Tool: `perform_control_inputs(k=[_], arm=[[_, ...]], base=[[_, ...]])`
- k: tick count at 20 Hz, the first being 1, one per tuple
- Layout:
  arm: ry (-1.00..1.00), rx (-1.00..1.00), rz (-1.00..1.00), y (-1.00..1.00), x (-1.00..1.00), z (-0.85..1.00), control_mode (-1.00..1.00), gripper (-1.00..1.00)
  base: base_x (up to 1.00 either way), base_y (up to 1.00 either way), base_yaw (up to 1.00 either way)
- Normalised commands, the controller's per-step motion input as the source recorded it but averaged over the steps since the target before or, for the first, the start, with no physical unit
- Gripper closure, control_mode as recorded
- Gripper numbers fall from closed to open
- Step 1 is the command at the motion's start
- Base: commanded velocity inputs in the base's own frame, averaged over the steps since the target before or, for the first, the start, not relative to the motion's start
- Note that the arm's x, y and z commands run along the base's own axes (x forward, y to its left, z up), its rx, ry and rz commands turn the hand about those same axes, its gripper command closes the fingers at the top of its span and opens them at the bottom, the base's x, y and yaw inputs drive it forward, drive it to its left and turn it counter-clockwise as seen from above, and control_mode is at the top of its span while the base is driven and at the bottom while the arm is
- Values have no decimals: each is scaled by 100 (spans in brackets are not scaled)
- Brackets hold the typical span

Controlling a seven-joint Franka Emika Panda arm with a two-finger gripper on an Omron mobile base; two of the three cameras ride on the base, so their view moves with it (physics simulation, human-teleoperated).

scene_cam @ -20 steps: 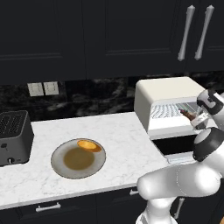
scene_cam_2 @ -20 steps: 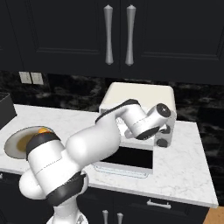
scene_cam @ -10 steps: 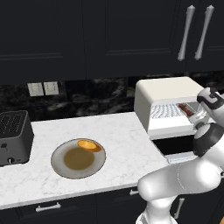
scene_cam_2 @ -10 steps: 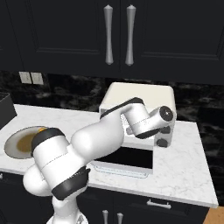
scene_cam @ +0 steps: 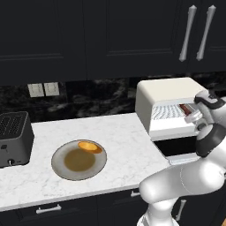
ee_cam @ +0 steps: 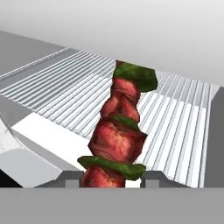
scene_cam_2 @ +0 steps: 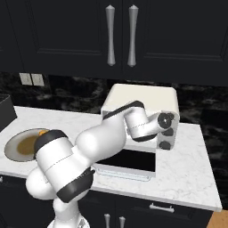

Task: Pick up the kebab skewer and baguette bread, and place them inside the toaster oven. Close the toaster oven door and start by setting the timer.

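Pushed deeper into the toaster oven (scene_cam: 170, 108), gripper (ee_cam: 113, 178) clamped on the kebab skewer (ee_cam: 120, 127) above its wire rack (ee_cam: 175, 127).

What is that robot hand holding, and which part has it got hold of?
The gripper holds the kebab skewer by its near end, with the rest pointing out over the toaster oven's wire rack.

Arm (scene_cam_2: 95, 147) is glossy white, all fat rounded segments, with dark grey bands at the joints. Wrist end has a black round cap. Tool (ee_cam: 112, 179) tips are small, dark grey, blocky.
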Motion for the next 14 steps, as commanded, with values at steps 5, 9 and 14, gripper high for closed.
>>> perform_control_inputs(k=[5,9,14], arm=[[-6,0,-4,10,30,0,-100,100],[0,0,-2,16,30,2,-100,100],[0,0,0,12,39,6,-100,100]], base=[[0,0,0],[0,0,0],[0,0,0]])
